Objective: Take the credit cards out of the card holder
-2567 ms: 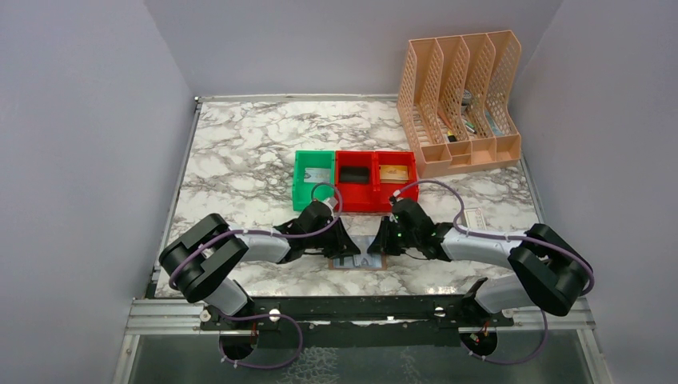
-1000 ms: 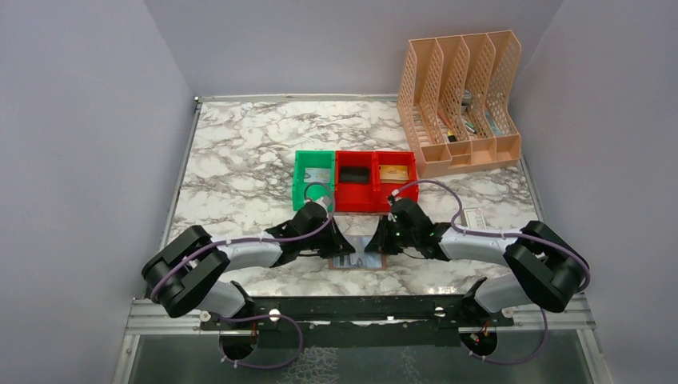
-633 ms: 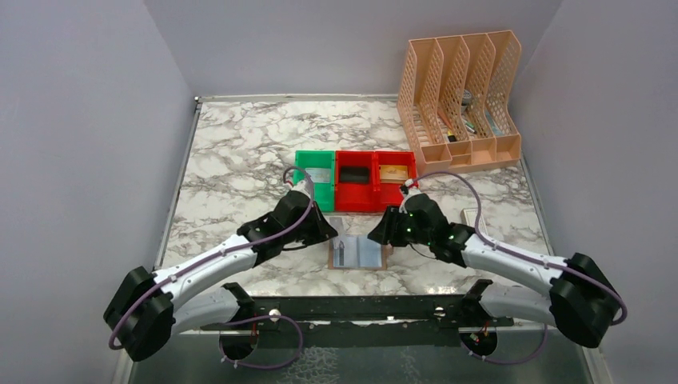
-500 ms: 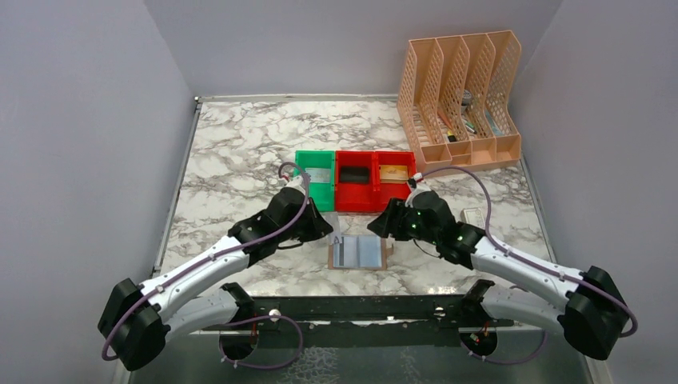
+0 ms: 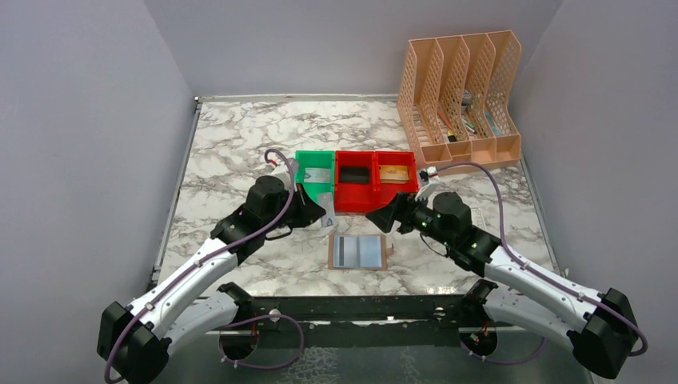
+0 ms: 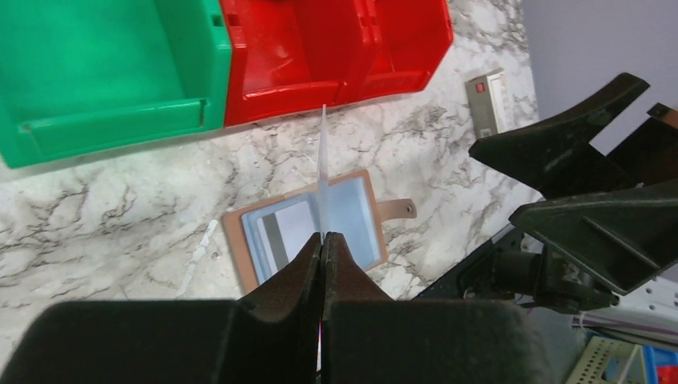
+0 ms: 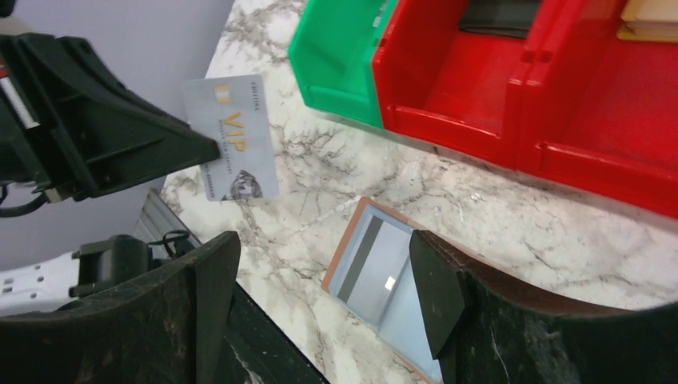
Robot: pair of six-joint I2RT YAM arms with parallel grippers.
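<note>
So, left pincer (image 6: 322, 242): it was shut tight on a silver card (image 7: 232, 136), up in the air just left of the middle of the top view.
Silver card: it had VIP on it and stood on its edge, off the worktop (image 5: 240, 152).
Right pincer (image 7: 320, 252): it was wide open with nothing in it, just up and right of the card holder (image 5: 360, 252) in the top view.
Card holder: it lay open and flat, low in the middle of the top view, blue side up.
Left pocket: a grey card with a dark stripe (image 5: 342, 251) sat in it.
Bins: the green bin (image 5: 300, 190) and red bins (image 5: 374, 200) sat in a row just above the holder, with a card in each.
White box (image 5: 473, 216): it lay to the right of the holder, near the right pincer's arm.
</note>
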